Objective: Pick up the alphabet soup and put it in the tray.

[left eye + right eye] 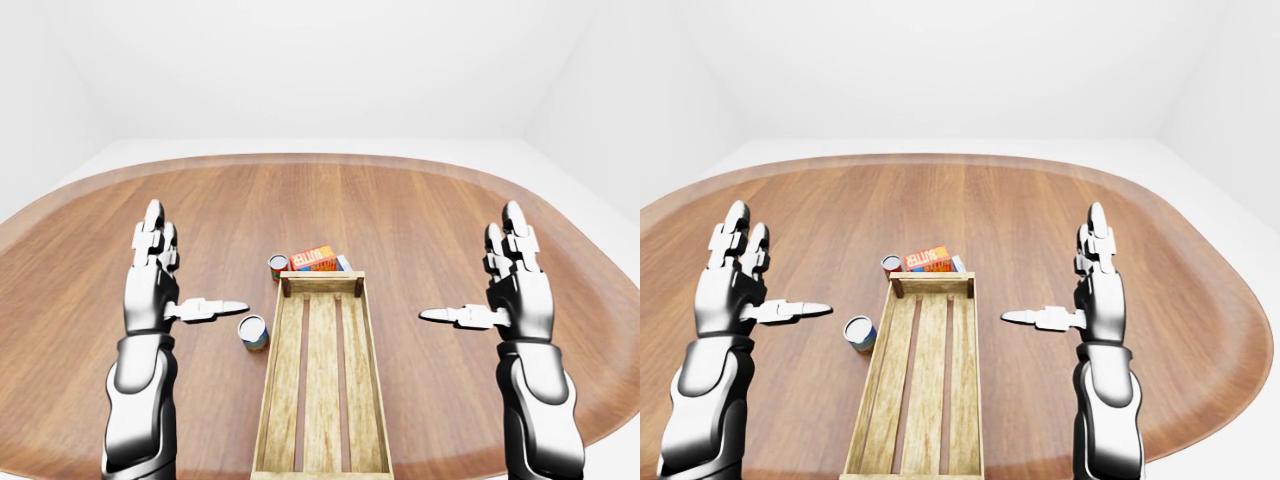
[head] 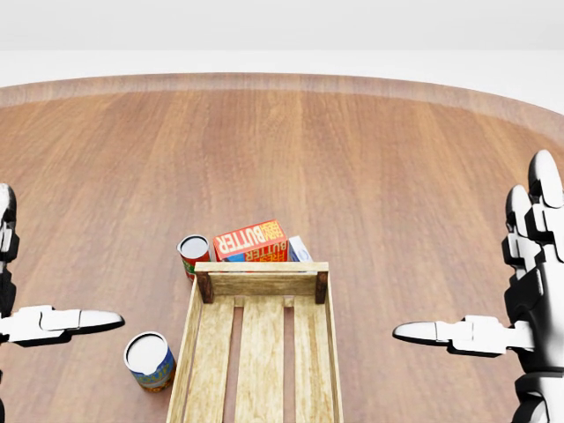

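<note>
Both of your hands are spread and empty: left robot hand (image 1: 160,285), right robot hand (image 1: 512,290). The alphabet soup can (image 2: 150,360) stands just beside the wooden tray (image 2: 189,352)'s left wall, nearest your left one, so that's probably the easy reach.

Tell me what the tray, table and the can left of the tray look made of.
Tray: bare, rough wood, matte; slats with gaps, knots and grain show. Table: wood or veneer, smooth with a soft sheen; long straight grain, darker rim band. Can: probably metal under a printed blue and orange label; plain pale flat lid. Being a render, that is look only.
</note>
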You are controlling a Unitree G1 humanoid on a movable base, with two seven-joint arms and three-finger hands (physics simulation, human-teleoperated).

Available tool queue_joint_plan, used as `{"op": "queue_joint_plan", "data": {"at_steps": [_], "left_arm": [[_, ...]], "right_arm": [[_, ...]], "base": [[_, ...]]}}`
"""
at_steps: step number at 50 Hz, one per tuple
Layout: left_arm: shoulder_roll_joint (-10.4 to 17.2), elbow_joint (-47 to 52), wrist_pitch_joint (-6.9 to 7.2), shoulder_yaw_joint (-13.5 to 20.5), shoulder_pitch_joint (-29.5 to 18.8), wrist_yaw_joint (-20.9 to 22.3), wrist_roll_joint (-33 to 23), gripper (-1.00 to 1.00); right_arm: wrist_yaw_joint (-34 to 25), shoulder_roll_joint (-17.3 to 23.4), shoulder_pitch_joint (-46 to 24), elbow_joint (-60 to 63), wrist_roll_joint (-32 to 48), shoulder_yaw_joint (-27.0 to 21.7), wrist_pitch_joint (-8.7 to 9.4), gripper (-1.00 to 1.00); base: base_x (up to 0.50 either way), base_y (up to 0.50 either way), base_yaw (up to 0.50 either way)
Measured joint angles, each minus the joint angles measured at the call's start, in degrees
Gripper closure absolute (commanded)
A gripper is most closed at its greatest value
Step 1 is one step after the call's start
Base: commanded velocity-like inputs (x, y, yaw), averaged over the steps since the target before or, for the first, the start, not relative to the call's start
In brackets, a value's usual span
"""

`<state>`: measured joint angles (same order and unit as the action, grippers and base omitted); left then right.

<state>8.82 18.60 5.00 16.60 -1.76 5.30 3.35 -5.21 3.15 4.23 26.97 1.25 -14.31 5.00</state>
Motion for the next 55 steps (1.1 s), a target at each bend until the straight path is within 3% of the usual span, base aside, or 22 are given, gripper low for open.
{"op": "queue_joint_plan", "data": {"at_steps": [6,14,22,37,55], "left_arm": [[1.60,0.89,0.00,-1.78,0.28,6.83,-7.59,-1.00],[3.66,-5.34,-0.12,-3.73,1.08,15.23,-22.94,-1.00],[5.77,-17.09,-2.70,-5.13,-1.60,19.16,-34.83,-1.00],[10.12,-44.39,-9.81,-9.97,-13.18,17.77,-48.26,-1.00],[11.58,-61.95,-10.00,-14.26,-23.14,15.47,-57.40,-1.00]], "right_arm": [[-0.13,-0.02,0.11,0.35,-0.32,-0.10,0.00,-1.00],[-0.06,-0.04,0.08,0.39,0.06,0.16,0.00,-1.00],[0.02,-0.03,-0.09,0.47,0.32,0.30,0.00,-1.00],[0.00,-0.07,-0.11,0.84,0.53,0.53,0.00,-1.00],[-0.20,-0.29,0.53,1.10,0.30,0.40,0.00,-1.00]], "base": [[0.00,0.00,0.00],[0.00,0.00,0.00],[0.00,0.00,0.00],[0.00,0.00,0.00],[0.00,0.00,0.00]]}}
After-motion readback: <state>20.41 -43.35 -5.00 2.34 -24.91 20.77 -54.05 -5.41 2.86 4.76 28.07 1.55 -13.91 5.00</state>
